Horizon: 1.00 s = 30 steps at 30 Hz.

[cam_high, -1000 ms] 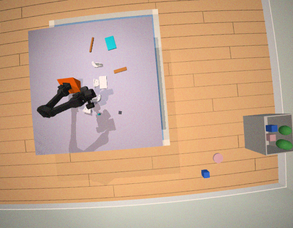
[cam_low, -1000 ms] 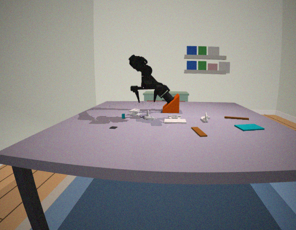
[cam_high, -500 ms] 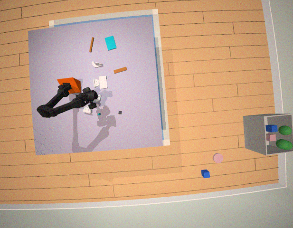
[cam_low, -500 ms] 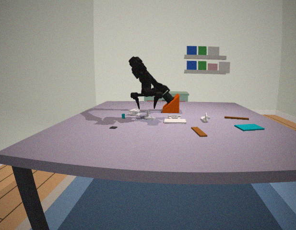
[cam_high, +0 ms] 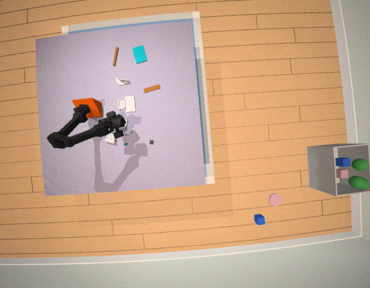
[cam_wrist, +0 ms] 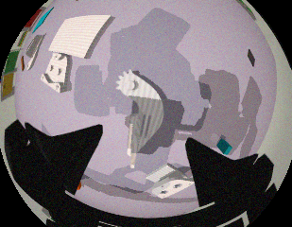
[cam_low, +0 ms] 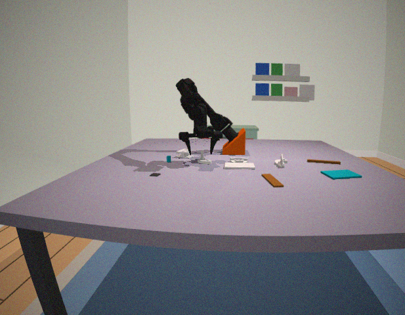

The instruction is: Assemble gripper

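Observation:
My gripper (cam_high: 115, 124) (cam_low: 200, 154) (cam_wrist: 146, 136) is open and empty, pointing down above one white toothed jaw (cam_high: 126, 123) (cam_low: 204, 161) (cam_wrist: 147, 111), which lies on the table between and below the fingertips. The other white jaw (cam_high: 121, 81) (cam_low: 281, 163) (cam_wrist: 34, 51) lies apart, beyond the white pieces. A small white piece with round bumps, seemingly the gripper base (cam_high: 121, 104) (cam_low: 238, 159) (cam_wrist: 57, 71), sits beside a flat white rectangle (cam_high: 130, 104) (cam_low: 239, 165) (cam_wrist: 80, 35). A white piece with dark holes, perhaps the housing plate (cam_high: 110, 138) (cam_low: 183, 153) (cam_wrist: 171, 187), lies on the opposite side.
A teal block (cam_high: 125, 144) (cam_low: 168, 159) (cam_wrist: 224, 146) and a dark square (cam_high: 151, 142) (cam_low: 155, 174) (cam_wrist: 251, 58) lie near the holed piece's side. An orange wedge (cam_high: 95, 107) (cam_low: 236, 147) stands by the arm. Two brown bars (cam_high: 152, 88) (cam_low: 272, 180) and a teal plate (cam_high: 140, 54) (cam_low: 341, 174) lie farther off.

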### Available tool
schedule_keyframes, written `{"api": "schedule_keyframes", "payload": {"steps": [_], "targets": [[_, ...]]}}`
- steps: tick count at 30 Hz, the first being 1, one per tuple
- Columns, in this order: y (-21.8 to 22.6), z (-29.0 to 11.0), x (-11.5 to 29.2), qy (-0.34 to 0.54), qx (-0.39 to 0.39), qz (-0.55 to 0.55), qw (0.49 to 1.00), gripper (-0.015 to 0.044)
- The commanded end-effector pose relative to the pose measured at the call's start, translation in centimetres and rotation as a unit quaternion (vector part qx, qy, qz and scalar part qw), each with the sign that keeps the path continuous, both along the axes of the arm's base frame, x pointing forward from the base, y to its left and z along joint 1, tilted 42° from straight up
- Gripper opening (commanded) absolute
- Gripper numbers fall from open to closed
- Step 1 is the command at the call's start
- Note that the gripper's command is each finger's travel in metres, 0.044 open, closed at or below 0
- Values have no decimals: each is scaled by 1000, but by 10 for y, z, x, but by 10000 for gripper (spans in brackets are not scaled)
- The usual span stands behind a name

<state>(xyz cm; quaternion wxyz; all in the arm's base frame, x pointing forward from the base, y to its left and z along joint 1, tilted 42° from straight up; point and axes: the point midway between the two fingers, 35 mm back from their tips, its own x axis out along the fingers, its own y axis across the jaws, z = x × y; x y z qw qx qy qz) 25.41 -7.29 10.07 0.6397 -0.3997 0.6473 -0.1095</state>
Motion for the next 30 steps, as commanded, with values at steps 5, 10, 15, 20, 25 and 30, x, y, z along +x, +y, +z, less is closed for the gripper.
{"api": "schedule_keyframes", "payload": {"steps": [5,10,15,20,25,30], "targets": [[-9,-10,0,4,-2,1,1000,440],[-15,-16,0,4,-3,1,1000,440],[-18,-19,1,4,-3,1,1000,440],[-18,-19,1,4,-3,1,1000,440],[-18,-19,1,4,-3,1,1000,440],[-18,-19,1,4,-3,1,1000,440]]}}
